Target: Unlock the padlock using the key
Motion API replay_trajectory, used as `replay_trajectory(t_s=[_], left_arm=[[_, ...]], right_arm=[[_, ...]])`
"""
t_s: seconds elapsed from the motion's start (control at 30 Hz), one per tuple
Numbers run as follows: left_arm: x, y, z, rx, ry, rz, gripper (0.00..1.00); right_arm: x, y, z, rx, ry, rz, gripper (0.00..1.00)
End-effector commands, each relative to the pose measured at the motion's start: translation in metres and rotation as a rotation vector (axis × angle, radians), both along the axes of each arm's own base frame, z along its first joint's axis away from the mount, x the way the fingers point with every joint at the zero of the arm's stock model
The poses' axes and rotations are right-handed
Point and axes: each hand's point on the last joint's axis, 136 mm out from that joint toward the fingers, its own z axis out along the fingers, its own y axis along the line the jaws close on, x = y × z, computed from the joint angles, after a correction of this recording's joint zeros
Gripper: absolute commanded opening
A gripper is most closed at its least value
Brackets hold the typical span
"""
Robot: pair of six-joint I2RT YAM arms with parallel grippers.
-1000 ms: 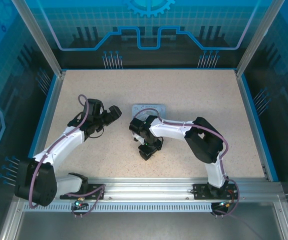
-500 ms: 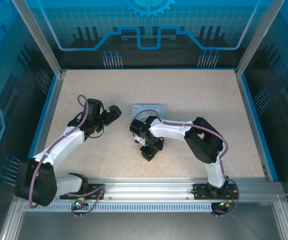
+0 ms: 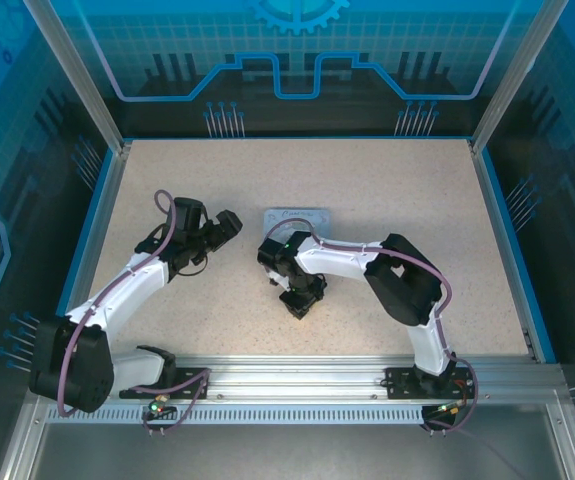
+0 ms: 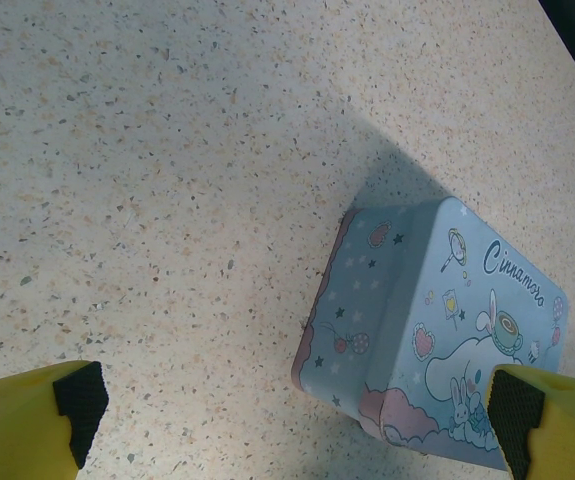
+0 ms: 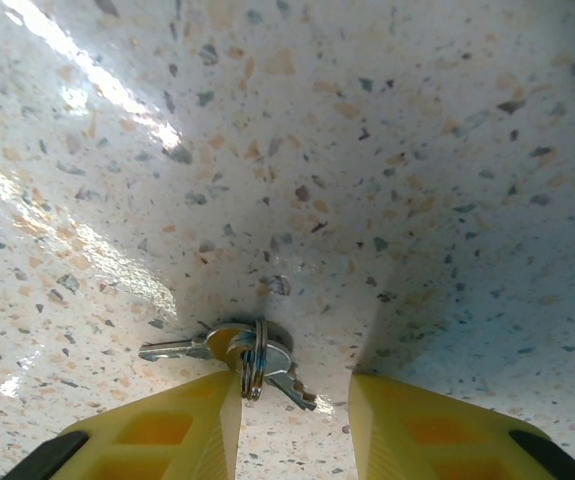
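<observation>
right gripper (image 5: 295, 390): jaws apart astride small greyish metal key (image 5: 229, 350), perhaps touching it, poised to pinch | left gripper (image 4: 297, 400): spread wide, idle

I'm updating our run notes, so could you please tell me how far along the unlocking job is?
Nothing looks done yet. In hand: the right end effector straddles the key, lying with its ring on the table, jaws apart, not gripping. The left end effector hangs open near the blue tin. Left: grasping the key, then the whole unlocking.
</observation>
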Motion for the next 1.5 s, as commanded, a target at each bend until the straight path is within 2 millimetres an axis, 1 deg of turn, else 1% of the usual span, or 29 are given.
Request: replay_trajectory(t_s=[0.0, 0.17, 0.33, 0.47, 0.57, 0.67, 0.8, 0.87, 1.03, 1.27, 1.47], left_arm=[[0.002, 0.001, 0.005, -0.003, -0.004, -0.004, 0.99], [0.001, 0.001, 0.005, -0.006, -0.005, -0.004, 0.99], [-0.001, 0.002, 0.005, -0.007, -0.007, -0.003, 0.99], [-0.002, 0.002, 0.006, -0.007, -0.009, -0.002, 0.99], [-0.002, 0.002, 0.005, -0.008, -0.005, -0.001, 0.99], [-0.002, 0.002, 0.005, -0.009, -0.008, -0.001, 0.99], [-0.002, 0.002, 0.005, -0.009, -0.005, -0.002, 0.99], [-0.002, 0.001, 0.005, -0.011, -0.005, -0.003, 0.99], [-0.002, 0.001, 0.003, -0.011, 0.002, -0.005, 0.99], [-0.001, 0.0, 0.006, -0.015, -0.001, -0.011, 0.99], [0.0, -0.002, 0.006, -0.02, 0.004, -0.013, 0.99]], right_arm=[[-0.005, 0.027, -0.011, 0.086, 0.032, -0.007, 0.36], [-0.005, 0.031, -0.012, 0.087, 0.031, -0.007, 0.37], [0.0, 0.038, -0.011, 0.096, 0.025, -0.004, 0.38], [0.001, 0.039, -0.01, 0.097, 0.021, -0.001, 0.38], [0.001, 0.04, -0.008, 0.103, 0.016, 0.002, 0.35], [0.0, 0.04, -0.007, 0.103, 0.016, 0.002, 0.29], [-0.002, 0.039, -0.008, 0.1, 0.021, -0.002, 0.18], [-0.003, 0.039, -0.008, 0.1, 0.021, -0.003, 0.15], [-0.005, 0.036, -0.007, 0.095, 0.023, -0.018, 0.11], [-0.009, 0.027, -0.003, 0.09, 0.016, -0.049, 0.01], [-0.014, 0.017, 0.003, 0.09, 0.008, -0.067, 0.0]])
